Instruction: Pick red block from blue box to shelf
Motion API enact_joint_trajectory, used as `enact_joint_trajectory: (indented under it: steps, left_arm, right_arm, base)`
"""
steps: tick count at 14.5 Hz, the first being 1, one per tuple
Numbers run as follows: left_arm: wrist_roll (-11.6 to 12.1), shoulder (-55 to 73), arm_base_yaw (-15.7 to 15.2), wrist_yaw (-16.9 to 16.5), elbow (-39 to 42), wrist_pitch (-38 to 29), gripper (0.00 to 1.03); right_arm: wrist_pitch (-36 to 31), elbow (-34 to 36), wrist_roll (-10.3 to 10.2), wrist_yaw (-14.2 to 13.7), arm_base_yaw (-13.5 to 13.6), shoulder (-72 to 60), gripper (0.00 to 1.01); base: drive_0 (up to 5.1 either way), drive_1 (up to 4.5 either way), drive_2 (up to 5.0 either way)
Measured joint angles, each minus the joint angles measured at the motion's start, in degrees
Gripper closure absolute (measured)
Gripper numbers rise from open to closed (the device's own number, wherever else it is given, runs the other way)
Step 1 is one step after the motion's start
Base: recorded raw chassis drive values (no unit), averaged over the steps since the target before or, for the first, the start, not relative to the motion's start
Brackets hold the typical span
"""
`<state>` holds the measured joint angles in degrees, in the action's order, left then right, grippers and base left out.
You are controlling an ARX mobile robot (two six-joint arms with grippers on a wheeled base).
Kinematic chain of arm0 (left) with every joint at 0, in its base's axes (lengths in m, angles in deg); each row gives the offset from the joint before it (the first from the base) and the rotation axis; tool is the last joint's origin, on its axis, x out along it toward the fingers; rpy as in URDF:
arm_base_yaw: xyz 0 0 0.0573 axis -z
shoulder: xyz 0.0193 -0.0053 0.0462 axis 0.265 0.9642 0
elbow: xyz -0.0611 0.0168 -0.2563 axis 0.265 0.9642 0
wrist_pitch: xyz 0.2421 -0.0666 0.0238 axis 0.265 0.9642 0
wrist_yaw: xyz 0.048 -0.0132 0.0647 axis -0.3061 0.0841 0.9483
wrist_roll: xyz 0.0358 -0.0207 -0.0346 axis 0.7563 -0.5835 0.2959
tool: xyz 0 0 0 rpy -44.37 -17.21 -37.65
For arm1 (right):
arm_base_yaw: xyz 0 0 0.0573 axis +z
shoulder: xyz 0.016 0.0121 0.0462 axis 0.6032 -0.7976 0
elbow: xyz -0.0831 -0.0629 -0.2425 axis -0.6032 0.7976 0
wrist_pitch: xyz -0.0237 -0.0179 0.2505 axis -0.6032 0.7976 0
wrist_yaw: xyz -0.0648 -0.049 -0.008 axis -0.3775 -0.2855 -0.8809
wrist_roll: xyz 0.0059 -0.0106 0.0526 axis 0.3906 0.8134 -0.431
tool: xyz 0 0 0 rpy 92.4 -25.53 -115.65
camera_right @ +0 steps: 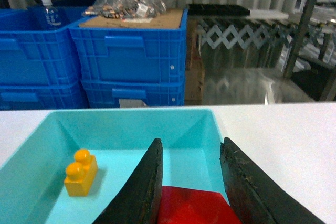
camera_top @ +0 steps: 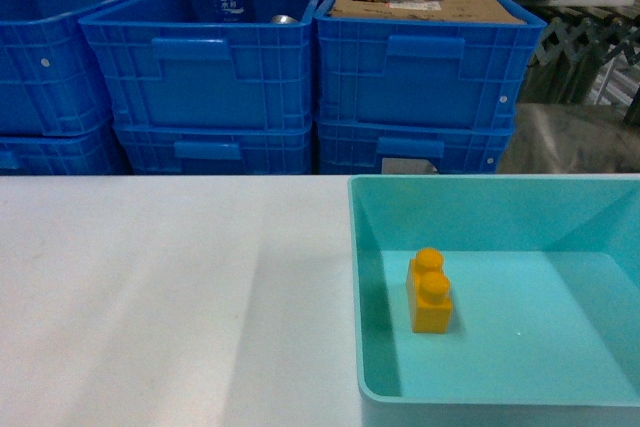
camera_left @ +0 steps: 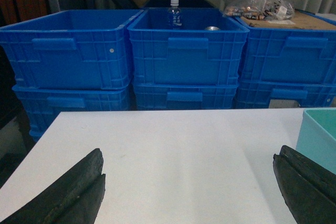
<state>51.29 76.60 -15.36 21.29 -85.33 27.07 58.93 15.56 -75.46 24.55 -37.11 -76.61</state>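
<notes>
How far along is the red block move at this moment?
About midway. The right gripper has its fingers closed on the red block, lifted out of the blue box. Shelving remains. The left gripper is open and idle.

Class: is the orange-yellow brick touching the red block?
Apart. The right wrist view shows bare tray floor between the orange-yellow brick and the red block.
</notes>
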Motion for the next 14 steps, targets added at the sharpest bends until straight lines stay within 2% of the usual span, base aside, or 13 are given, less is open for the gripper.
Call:
enact_joint_trajectory:
  steps: [2, 14]
  left_arm:
    - [0.0, 0.0, 0.0, 0.1, 0.0, 0.0, 0.05]
    - [0.0, 0.0, 0.0, 0.0, 0.0, 0.0, 0.05]
  right_arm:
    - [10.3, 0.0, 0.0, 0.0, 0.0, 8.9, 0.73]
    - [10.1, 0.0, 0.0, -0.1, 0.0, 9.6, 0.73]
  base:
    - [0.0, 0.00, 0.0]
    - [0.0, 0.00, 0.0]
